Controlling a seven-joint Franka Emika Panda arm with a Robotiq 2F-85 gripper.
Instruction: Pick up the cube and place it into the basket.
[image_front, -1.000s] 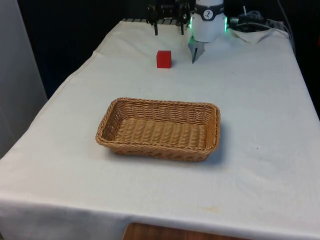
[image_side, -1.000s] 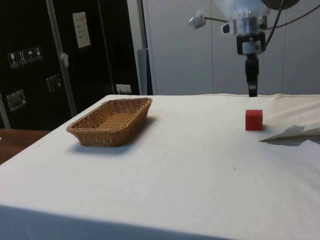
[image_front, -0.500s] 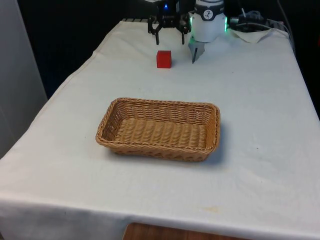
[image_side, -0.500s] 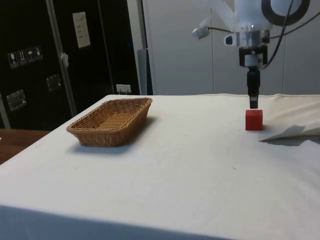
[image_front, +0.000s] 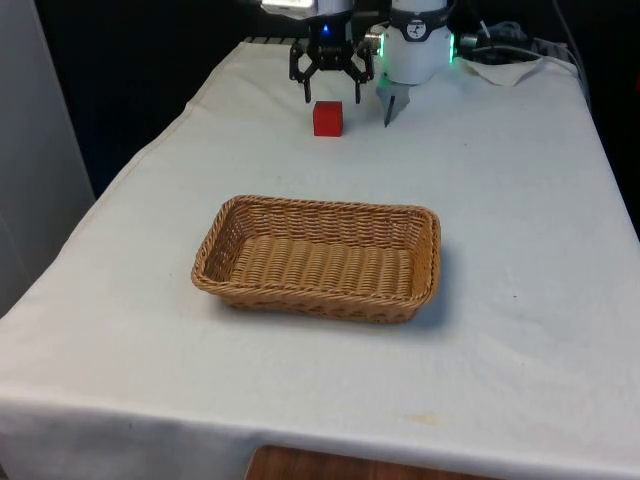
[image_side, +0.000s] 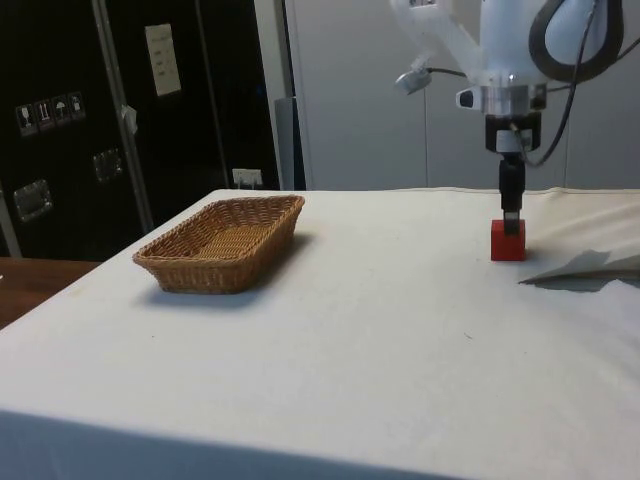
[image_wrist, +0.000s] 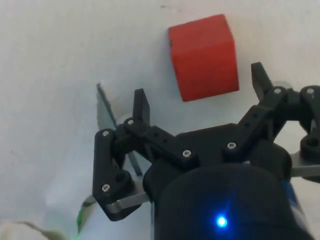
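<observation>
1 red cube (image_front: 327, 118) on cloth; tool (image_front: 328, 88) spread wide, empty; woven wicker basket (image_front: 318, 257) apart.

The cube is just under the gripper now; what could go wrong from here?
1. In the wrist view the red cube sits turned relative to the open gripper, so closing may twist or push it instead of gripping.
2. The basket stands well apart across the table, so a weak grip could drop it on the way.
</observation>
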